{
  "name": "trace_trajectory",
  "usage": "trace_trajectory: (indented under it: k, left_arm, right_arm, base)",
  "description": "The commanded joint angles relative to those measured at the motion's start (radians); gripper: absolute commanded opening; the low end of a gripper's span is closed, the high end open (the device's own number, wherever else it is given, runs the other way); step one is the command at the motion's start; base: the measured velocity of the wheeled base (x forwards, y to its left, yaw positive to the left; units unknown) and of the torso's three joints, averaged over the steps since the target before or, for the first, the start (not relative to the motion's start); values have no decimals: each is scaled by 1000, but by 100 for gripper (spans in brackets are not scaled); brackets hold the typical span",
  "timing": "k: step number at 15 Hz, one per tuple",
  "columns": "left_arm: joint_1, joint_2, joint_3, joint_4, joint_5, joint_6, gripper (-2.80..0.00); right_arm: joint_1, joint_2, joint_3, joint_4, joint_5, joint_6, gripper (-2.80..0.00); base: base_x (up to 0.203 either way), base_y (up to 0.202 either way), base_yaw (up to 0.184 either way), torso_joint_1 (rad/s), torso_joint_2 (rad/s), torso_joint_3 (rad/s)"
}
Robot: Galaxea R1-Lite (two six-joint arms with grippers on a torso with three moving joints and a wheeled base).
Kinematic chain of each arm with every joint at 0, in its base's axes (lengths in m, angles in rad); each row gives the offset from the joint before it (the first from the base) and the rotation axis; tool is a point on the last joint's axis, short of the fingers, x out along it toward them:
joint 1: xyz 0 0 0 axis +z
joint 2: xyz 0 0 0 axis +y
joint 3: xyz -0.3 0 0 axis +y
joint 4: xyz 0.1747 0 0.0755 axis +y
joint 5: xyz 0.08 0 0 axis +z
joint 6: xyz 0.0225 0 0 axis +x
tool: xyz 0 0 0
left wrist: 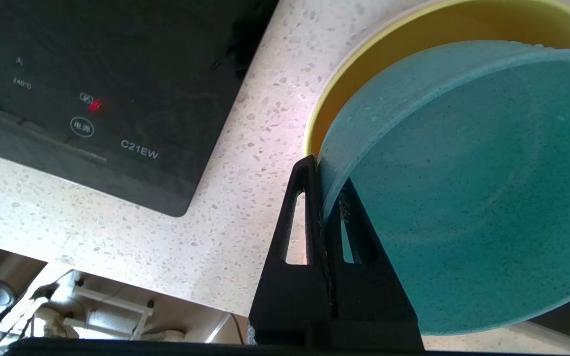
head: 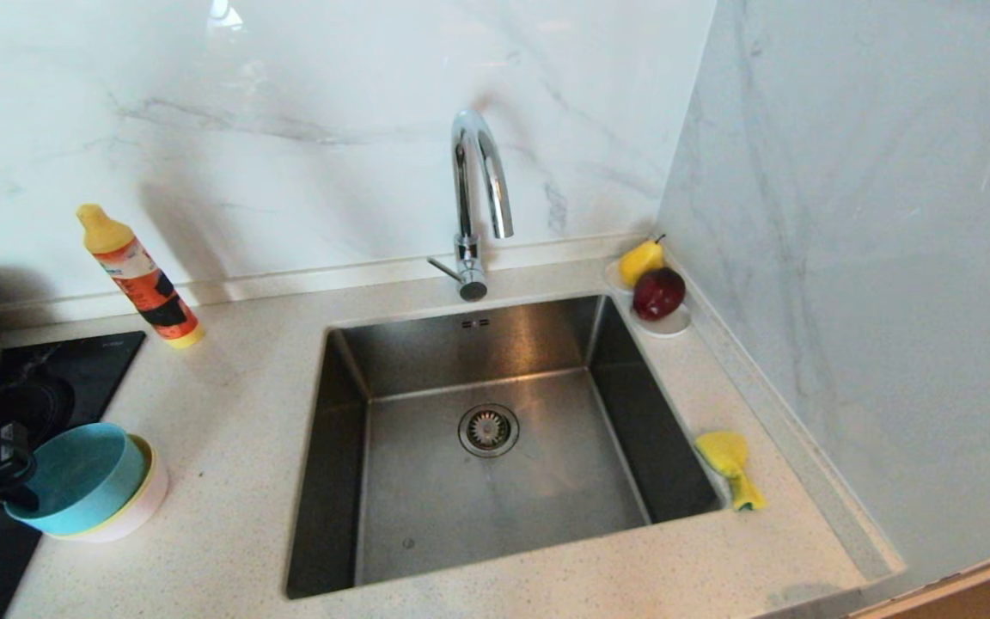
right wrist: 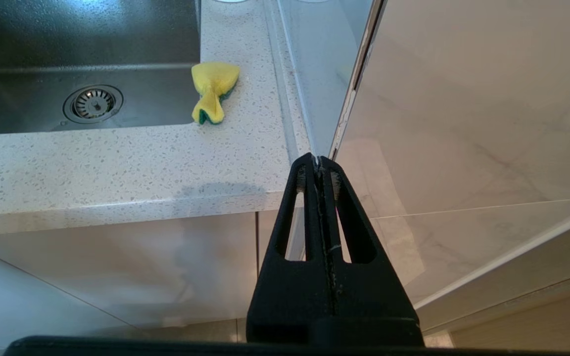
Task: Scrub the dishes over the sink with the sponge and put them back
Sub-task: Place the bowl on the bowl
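Wrist only — jaws pinching blue bowl [left wrist: 463, 198]

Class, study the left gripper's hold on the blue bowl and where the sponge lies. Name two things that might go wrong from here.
1. The left gripper pinches only the thin rim of the tilted blue bowl, so it may slip or swing.
2. The blue bowl sits nested in the yellow bowl; lifting could drag that one along.
3. The sponge lies crumpled at the sink edge, awkward to grasp.
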Motion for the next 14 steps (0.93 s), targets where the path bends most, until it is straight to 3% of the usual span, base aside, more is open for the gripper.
trace_trajectory:
  k: [1, 2, 3, 8, 13, 14]
  left_arm:
    - [0, 0, 10, 5, -3, 0, -280]
    - [0, -5, 24, 1, -4, 6, -255]
    - [0, -7, 27, 0, -5, 7, 0]
    - [4, -20, -44, 3, -8, -6, 0]
    - [-7, -85, -248, 2, -55, -38, 0]
    - [-37, -87, -276, 1, -55, -34, -32]
  right_arm:
    - [0, 1, 0, 0, 1, -1, -280]
    - [0, 1, 0, 0, 1, -1, -280]
    - [0, 1, 0, 0, 1, -1, -280]
    - [0, 1, 0, 0, 1, -1, -280]
    - [0, 1, 0, 0, 1, -1, -280]
    - [0, 1, 0, 0, 1, -1, -280]
  base:
    - [0, 0, 0, 0, 0, 0]
    - [0, 0, 0, 0, 0, 0]
    - [0, 0, 0, 0, 0, 0]
    - [0, 0, 0, 0, 0, 0]
    - [0, 0, 0, 0, 0, 0]
    - [0, 0, 0, 0, 0, 0]
